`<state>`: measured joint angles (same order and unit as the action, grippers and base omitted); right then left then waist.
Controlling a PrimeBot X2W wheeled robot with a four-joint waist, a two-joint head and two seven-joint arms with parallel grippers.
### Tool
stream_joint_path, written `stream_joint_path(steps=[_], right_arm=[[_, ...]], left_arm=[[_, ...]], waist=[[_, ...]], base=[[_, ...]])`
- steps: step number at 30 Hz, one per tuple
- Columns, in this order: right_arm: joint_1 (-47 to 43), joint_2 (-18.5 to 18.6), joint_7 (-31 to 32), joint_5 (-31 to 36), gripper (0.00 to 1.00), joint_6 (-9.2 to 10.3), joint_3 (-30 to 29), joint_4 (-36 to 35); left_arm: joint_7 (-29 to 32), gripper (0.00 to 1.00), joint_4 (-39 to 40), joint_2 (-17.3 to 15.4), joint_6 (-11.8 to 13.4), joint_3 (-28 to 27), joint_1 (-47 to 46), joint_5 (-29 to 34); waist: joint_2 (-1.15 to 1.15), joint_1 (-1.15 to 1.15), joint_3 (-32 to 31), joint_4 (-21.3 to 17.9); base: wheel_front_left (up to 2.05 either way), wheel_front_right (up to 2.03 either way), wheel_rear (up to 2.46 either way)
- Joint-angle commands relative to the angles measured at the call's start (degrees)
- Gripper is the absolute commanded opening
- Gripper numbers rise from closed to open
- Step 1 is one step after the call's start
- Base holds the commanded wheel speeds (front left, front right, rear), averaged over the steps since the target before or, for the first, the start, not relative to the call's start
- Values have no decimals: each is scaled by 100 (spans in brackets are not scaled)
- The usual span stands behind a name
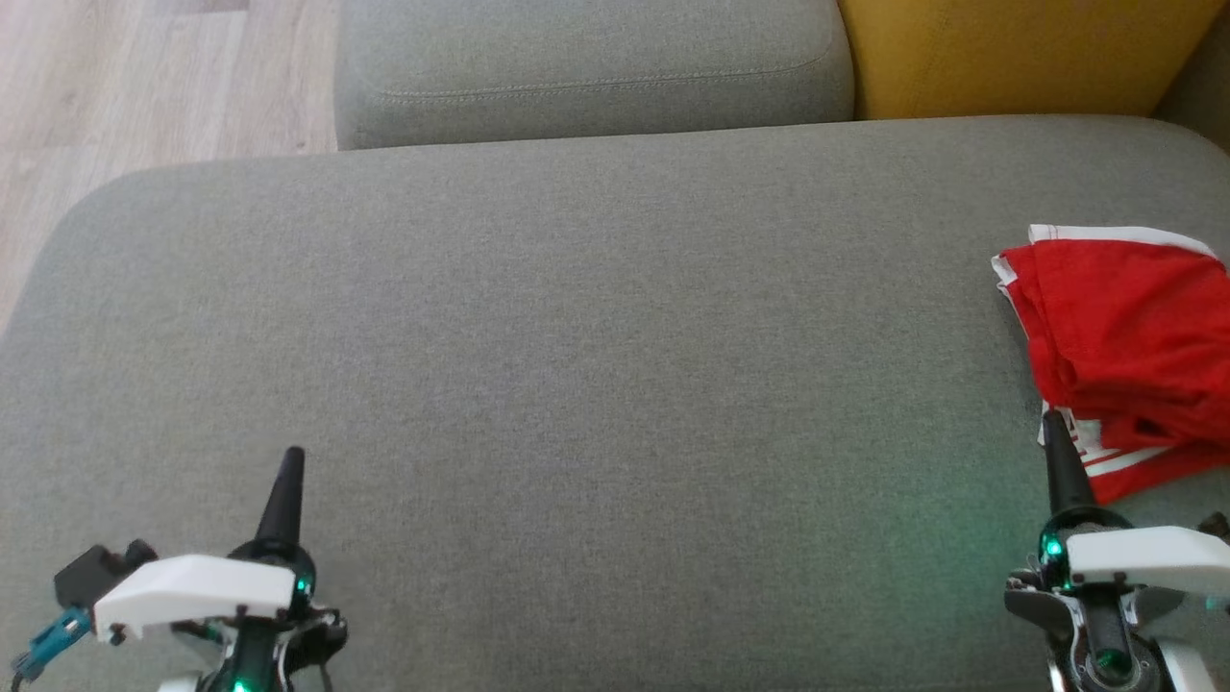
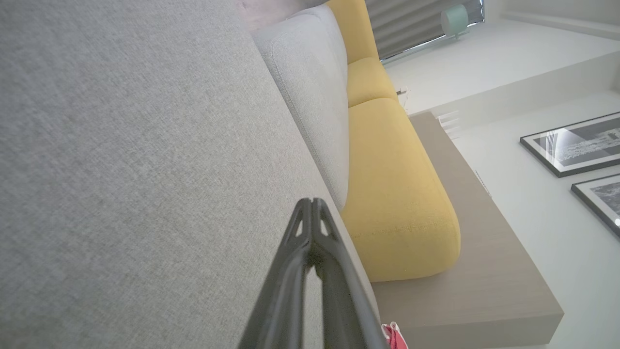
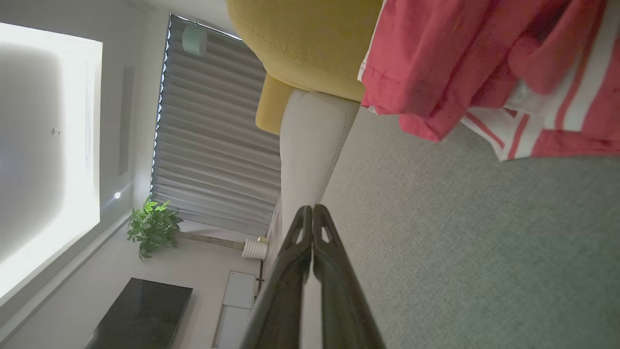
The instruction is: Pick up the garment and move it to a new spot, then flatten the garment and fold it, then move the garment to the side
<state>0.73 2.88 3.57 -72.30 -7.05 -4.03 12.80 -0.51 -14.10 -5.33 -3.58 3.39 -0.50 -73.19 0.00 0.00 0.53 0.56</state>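
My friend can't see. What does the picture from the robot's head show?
A bunched red and white garment lies at the right edge of a grey sofa seat. Both grippers sit shut at the bottom, the right gripper just beside the garment, the left gripper far from it.

Red garment (image 1: 1124, 356) w/ white stripes, folded, far right on sofa cushion (image 1: 577, 365).

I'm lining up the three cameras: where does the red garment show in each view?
Head view: red garment at the right edge, on the grey seat.
Left wrist view: a sliver at the bottom edge, right of centre.
Right wrist view: upper right.
Shared landmark: yellow cushion.
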Motion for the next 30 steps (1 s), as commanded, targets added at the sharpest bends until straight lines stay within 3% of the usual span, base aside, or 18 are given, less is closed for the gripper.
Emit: stream_joint_path(steps=[1, 30], right_arm=[[295, 114, 43, -141, 0, -35, 67, -152], [532, 108, 173, -2111, 0, -44, -101, 113]], left_arm=[[28, 0, 154, -41, -68, -205, -332, -123], [545, 0, 14, 107, -391, -799, -552, -2058]], waist=[[0, 0, -1, -1], [0, 0, -35, -56]], base=[[0, 0, 0], [0, 0, 0]])
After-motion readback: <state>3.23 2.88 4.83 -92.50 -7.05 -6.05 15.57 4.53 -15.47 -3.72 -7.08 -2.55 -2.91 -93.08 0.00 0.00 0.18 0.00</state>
